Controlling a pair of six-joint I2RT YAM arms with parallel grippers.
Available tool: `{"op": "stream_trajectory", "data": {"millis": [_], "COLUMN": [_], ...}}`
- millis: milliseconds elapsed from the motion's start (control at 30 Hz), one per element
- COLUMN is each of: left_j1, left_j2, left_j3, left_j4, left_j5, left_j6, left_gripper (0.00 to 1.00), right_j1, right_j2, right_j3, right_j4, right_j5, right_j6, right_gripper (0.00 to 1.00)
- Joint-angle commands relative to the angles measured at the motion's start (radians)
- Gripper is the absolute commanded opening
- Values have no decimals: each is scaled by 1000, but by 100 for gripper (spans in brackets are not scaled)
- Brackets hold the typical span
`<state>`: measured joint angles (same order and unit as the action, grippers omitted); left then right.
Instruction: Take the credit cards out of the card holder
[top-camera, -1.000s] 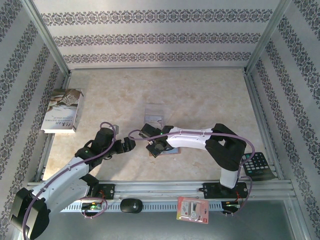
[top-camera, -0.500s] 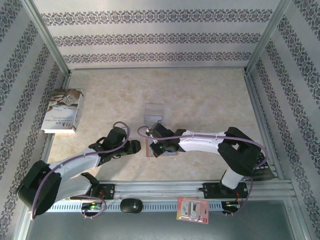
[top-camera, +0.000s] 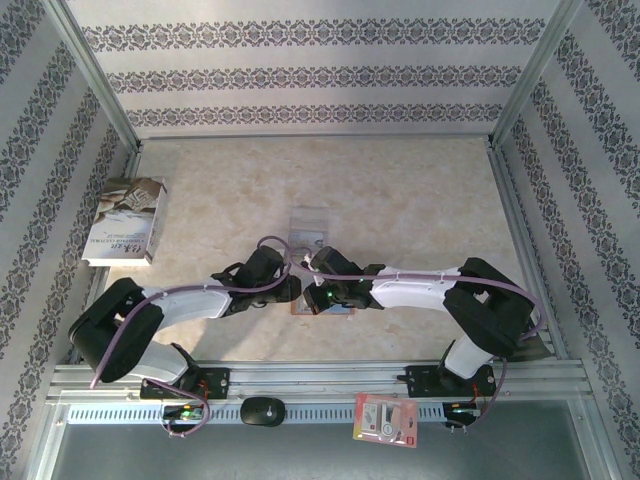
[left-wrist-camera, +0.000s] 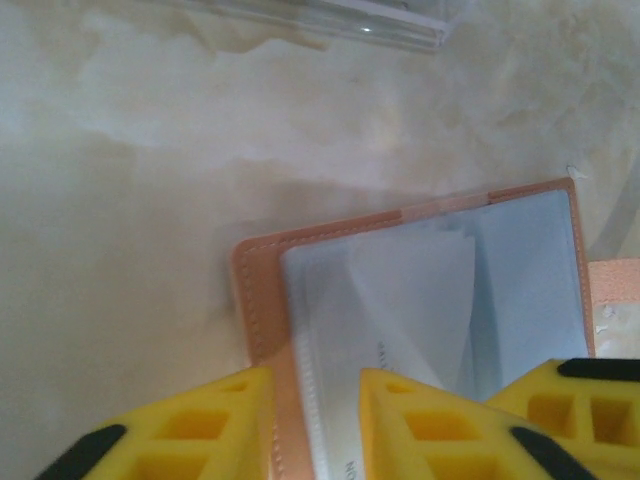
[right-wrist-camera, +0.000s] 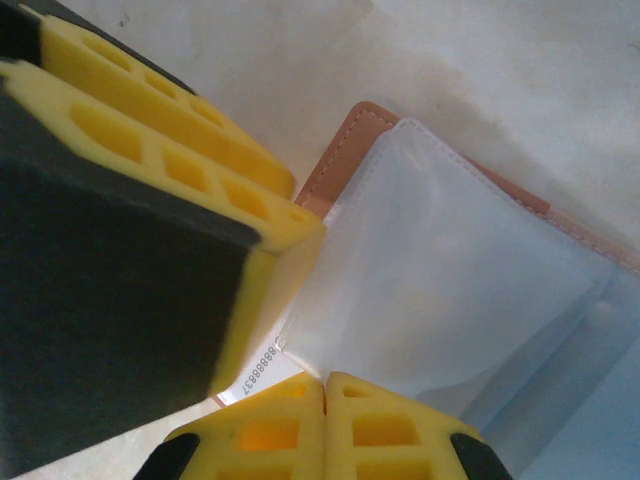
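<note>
– Where is the card holder (left-wrist-camera: 530, 290)?

– It lies open and flat on the table (top-camera: 400, 200), grey-blue lining up, with its stitched orange-brown border showing round the edge.

– Any cards?

– One pale card (right-wrist-camera: 257, 374) pokes out under the holder's clear pocket at its corner. It carries a row of digits, mostly eights. Faint print shows through another pocket, too blurred to read.

– And the grippers?

– The left gripper (left-wrist-camera: 315, 425) stands over the holder's left edge, a yellow finger on either side of the border with a gap between them. I can't tell whether they clamp it. The right gripper (right-wrist-camera: 325, 425) is at the pocket's corner, jaws clenched tight, tips touching the flap. I can't tell whether anything is nipped there.

– What lies around?

– A clear sleeve (top-camera: 307, 228) is just beyond the holder. A book (top-camera: 125, 220) lies well off to its left, cover lettering too small to read. A red-and-white packet (top-camera: 385, 420) sits on the near side, print unreadable.
</note>
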<state>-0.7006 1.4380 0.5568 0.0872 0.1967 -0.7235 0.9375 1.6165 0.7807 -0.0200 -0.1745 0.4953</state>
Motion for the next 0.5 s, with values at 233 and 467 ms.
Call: {"op": "stream_trajectory", "data": {"millis": [233, 467], "left_j1": [-18, -16], "left_j2": [72, 121], "left_j3": [21, 30], "left_j4": [-58, -83], "left_j5": [-3, 30], "left_j6": [0, 6], "left_gripper": [19, 14], "right_j1": [-8, -8], "right_j2": [-36, -61], "right_j3": [-38, -40], "right_j4": [46, -47], "right_j5": [11, 124], "right_j6": [58, 102], "right_gripper": [0, 0]}}
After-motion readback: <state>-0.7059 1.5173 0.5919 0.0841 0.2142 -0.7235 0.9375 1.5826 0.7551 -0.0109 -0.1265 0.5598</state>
